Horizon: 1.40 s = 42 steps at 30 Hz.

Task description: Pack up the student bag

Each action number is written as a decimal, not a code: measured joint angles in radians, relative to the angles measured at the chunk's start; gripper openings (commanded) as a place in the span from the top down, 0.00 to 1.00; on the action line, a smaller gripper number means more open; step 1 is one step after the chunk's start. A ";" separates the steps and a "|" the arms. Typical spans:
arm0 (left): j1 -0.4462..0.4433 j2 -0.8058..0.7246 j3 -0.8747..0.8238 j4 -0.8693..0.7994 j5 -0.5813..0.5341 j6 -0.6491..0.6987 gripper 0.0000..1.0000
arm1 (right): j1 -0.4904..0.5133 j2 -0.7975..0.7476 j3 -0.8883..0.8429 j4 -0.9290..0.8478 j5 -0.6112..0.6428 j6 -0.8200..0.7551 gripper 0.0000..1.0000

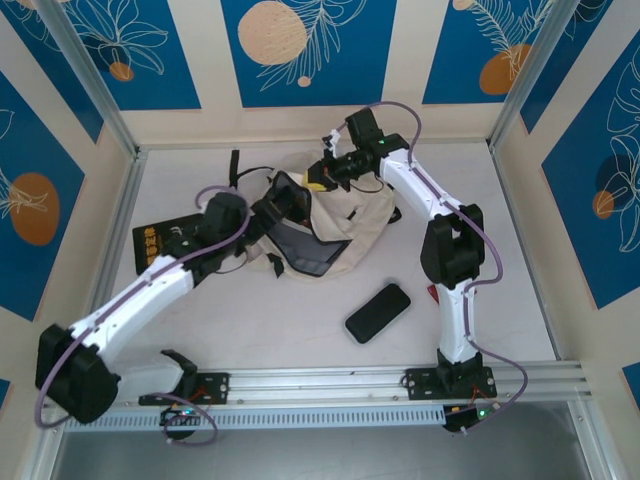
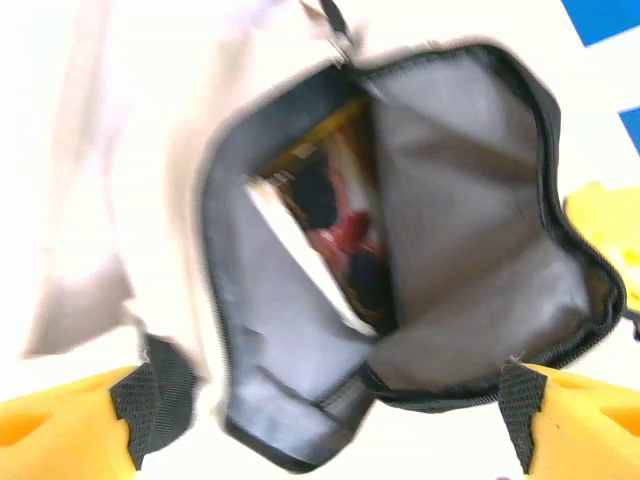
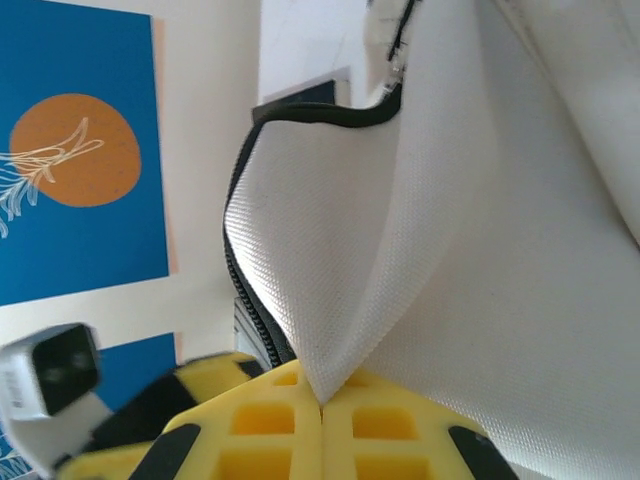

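Logged on desk (image 1: pixel 300 340), centre rear: student bag (image 1: pixel 352 222), main mouth unzipped and gaping. Found right jaws pinched shut on cream fabric at its rim. Found left jaws spread wide facing the opening, gripping nothing. Noted printed booklet (image 2: pixel 325 215) inside; flat black handset (image 1: pixel 378 312) on desk near right arm (image 1: pixel 455 290).

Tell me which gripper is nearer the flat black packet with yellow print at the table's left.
Left. The left gripper sits just right of the packet, at the mouth of the cream fabric backpack; the right gripper pinches its far side.
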State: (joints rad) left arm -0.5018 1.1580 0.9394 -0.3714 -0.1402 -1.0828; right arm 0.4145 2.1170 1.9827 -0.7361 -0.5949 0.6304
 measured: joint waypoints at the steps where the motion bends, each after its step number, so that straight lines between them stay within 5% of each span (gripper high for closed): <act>1: 0.035 -0.023 -0.008 -0.029 -0.008 0.023 0.09 | 0.007 -0.002 -0.017 0.000 0.009 -0.005 0.95; 8: 0.256 -0.022 -0.027 -0.166 -0.038 0.177 0.05 | 0.085 -0.002 -0.149 -0.004 0.084 -0.053 0.95; 18: 0.422 0.275 -0.026 -0.135 -0.018 0.285 0.05 | 0.083 -0.027 -0.285 -0.039 0.214 -0.112 0.93; 21: 0.451 0.365 0.005 -0.130 -0.009 0.307 0.06 | 0.080 -0.048 -0.288 -0.045 0.226 -0.124 0.89; 25: 0.465 0.484 0.089 -0.116 0.009 0.342 0.10 | 0.080 -0.074 -0.285 -0.043 0.215 -0.138 0.67; 30: 0.465 0.590 0.204 -0.117 0.011 0.384 0.12 | 0.082 -0.087 -0.281 -0.037 0.182 -0.152 0.50; 42: 0.476 0.777 0.465 -0.208 -0.072 0.480 0.16 | 0.114 -0.117 -0.249 -0.024 0.161 -0.153 0.39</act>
State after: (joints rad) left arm -0.0254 1.9350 1.4048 -0.5789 -0.2123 -0.6029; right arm 0.5282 1.9999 1.7336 -0.7597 -0.4335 0.4778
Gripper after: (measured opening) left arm 0.858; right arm 0.609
